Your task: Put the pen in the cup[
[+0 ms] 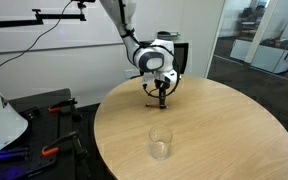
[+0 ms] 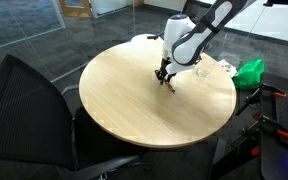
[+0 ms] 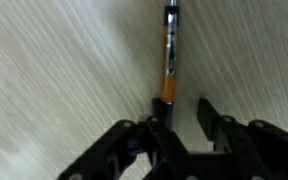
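The pen (image 3: 169, 55), dark with an orange-red section, lies flat on the light wooden table in the wrist view. My gripper (image 3: 184, 106) is down at the table and straddles the pen's near end. The pen sits close to the left finger, with a gap to the right finger. The jaws are open and not clamped on it. In both exterior views the gripper (image 1: 161, 96) (image 2: 165, 78) points straight down at the tabletop. The clear cup (image 1: 161, 143) stands upright and empty on the table, apart from the gripper, nearer that camera.
The round wooden table (image 1: 234, 135) has a black office chair (image 2: 29, 105) beside it. A green object (image 2: 251, 71) lies off the table's edge. Dark equipment (image 1: 39, 115) stands beside the table, and glass partitions stand behind it.
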`<action>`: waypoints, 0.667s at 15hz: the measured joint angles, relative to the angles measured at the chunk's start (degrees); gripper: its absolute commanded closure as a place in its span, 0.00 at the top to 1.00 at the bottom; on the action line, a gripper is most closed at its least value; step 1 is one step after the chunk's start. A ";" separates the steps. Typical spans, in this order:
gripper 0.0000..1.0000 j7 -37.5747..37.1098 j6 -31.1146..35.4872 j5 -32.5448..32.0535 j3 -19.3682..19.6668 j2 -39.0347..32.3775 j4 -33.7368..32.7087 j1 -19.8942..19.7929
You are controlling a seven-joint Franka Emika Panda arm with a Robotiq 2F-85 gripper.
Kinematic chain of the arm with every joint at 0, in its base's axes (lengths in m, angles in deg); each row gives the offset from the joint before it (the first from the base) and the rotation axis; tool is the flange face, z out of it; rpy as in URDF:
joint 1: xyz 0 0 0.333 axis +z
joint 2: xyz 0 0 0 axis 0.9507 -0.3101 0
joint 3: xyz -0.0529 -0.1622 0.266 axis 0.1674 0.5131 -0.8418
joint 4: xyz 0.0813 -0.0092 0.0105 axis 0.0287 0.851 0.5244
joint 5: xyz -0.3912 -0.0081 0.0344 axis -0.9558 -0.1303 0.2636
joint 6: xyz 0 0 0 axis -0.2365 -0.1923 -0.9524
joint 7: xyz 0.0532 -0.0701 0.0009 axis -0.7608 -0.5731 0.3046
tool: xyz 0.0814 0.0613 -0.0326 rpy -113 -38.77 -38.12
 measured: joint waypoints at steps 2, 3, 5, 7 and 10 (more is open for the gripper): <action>0.00 0.00 0.00 0.05 0.00 -0.03 -0.26 0.01; 0.00 0.00 0.00 0.05 0.00 -0.06 -0.35 0.03; 0.03 0.02 -0.02 0.05 0.00 -0.09 -0.46 0.06; 0.03 0.66 -0.34 0.05 -0.06 -0.10 -0.58 0.05; 0.03 7.04 -4.78 0.10 -2.66 0.51 -1.47 -1.49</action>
